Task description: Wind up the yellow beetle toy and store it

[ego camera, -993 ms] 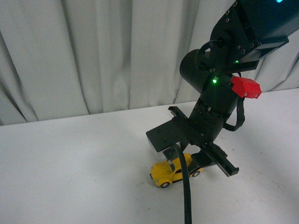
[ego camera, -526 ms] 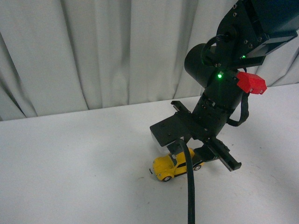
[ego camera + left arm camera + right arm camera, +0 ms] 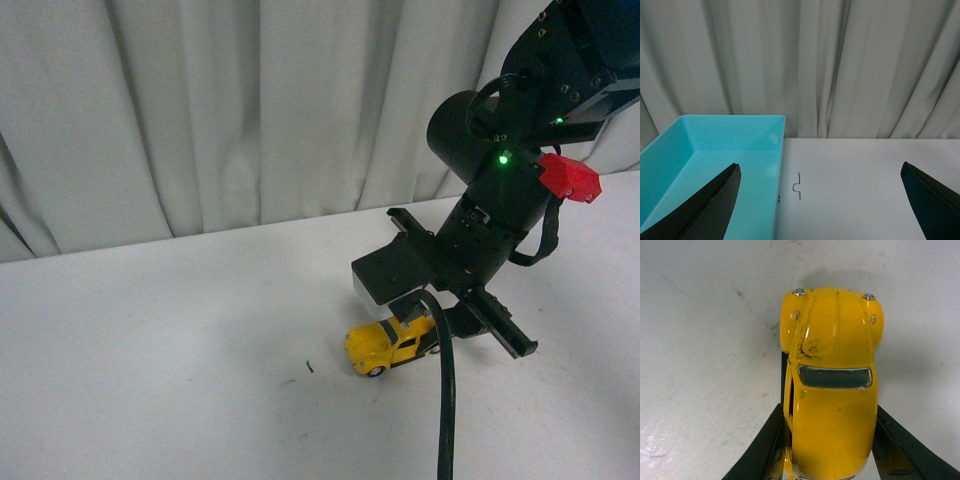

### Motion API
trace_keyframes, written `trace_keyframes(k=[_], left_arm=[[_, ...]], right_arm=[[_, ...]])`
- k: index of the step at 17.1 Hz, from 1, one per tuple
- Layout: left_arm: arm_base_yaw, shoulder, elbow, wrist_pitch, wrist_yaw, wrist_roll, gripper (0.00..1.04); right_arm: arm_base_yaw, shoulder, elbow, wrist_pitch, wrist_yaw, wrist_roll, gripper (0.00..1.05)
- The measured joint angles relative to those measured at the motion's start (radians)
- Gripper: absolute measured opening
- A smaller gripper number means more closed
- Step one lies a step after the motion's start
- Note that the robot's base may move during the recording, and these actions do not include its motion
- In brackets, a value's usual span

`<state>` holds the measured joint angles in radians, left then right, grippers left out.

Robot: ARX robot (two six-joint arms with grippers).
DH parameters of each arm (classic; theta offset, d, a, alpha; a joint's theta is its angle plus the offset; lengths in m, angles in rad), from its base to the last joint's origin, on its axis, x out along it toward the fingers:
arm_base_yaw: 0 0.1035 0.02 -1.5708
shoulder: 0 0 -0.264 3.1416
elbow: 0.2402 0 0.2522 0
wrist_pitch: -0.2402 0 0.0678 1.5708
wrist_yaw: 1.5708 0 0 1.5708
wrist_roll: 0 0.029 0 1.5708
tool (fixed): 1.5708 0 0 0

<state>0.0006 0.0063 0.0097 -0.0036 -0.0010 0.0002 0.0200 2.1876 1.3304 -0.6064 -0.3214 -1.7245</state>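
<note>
The yellow beetle toy (image 3: 385,344) rests on the white table under my right arm, nose pointing left in the front view. My right gripper (image 3: 425,335) is shut on its rear half. In the right wrist view the yellow beetle toy (image 3: 832,385) fills the middle, seen from above, with a black finger pressed against each side of its roof. My left gripper (image 3: 820,200) is open with nothing between its dark fingers (image 3: 710,207), hovering over the table beside a turquoise bin (image 3: 700,160).
A white curtain (image 3: 250,110) hangs behind the table's far edge. A small bent wire (image 3: 797,186) lies on the table just beside the bin's wall. A tiny dark speck (image 3: 310,366) lies left of the car. A black cable (image 3: 445,410) hangs from the right arm.
The right arm has slid to the right across the table with the yellow beetle toy held in its jaws. A dark speck on the table now shows where the car was.
</note>
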Motion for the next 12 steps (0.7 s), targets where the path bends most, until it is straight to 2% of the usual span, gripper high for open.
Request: trace_keyframes(k=[5, 9, 12], left_arm=[[0.0, 0.0, 0.0, 0.0, 0.0, 0.0, 0.98], [0.0, 0.0, 0.0, 0.0, 0.0, 0.0, 0.98], [0.0, 0.0, 0.0, 0.0, 0.0, 0.0, 0.98]], right_arm=[[-0.081, -0.023, -0.068, 0.033, -0.052, -0.001, 0.41], [-0.196, -0.045, -0.132, 0.044, -0.102, -0.002, 0.41], [-0.24, -0.053, -0.147, 0.04, -0.108, -0.002, 0.41]])
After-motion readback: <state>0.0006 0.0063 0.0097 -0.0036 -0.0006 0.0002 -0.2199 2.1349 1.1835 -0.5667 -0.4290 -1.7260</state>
